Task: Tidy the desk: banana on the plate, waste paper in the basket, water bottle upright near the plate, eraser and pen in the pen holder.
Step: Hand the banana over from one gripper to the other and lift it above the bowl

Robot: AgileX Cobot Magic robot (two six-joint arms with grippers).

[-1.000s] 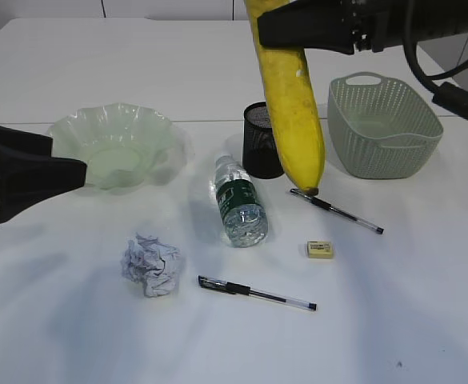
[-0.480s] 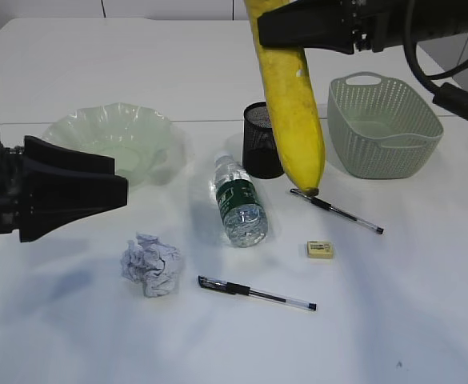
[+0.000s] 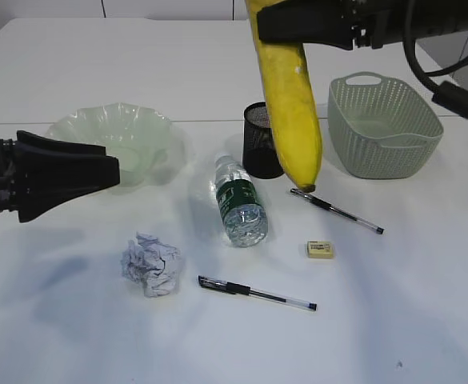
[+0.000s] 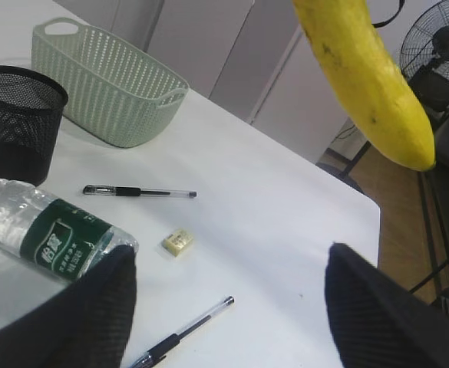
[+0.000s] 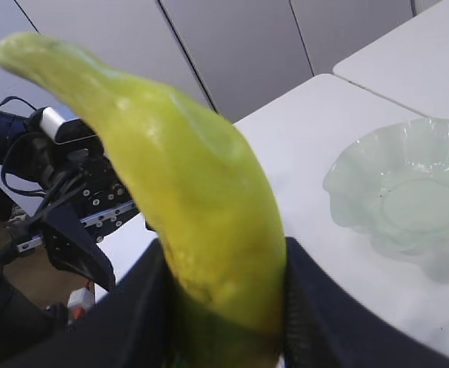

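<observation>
Landmark: water bottle (image 3: 238,200), lying on its side mid-desk (image 3: 394,320).

Nearest the camera, front of the bottle: a pen (image 3: 256,293) flat on the desk, crumpled waste paper (image 3: 150,265) front-left of the bottle, eraser (image 3: 320,250) front-right. Second pen (image 3: 336,210) just right of the bottle, level with it.

Left gripper (image 4: 224,307) hovers left of the bottle, above the desk, jaws wide and empty; in the left wrist view the bottle sits just beyond the left jaw.

Behind the bottle: black mesh pen holder (image 3: 259,141), empty as far as can be seen. Plate (image 3: 115,146), pale green and wavy-rimmed, back-left of the bottle, empty. Basket (image 3: 384,125) back-right, empty.

Right gripper (image 5: 224,322) high above and behind the bottle, jaws closed on the banana (image 3: 288,96), which hangs tip-down, well clear of the desk, tip over the second pen's end.

Step in hand, by my read: banana to plate, lifted but not delivered. Nothing else tidied. Next move calls for carrying the banana left across the bottle and pen holder without clipping them, lowering over the plate centre, then opening. Left arm sits near the plate; may crowd the path.
</observation>
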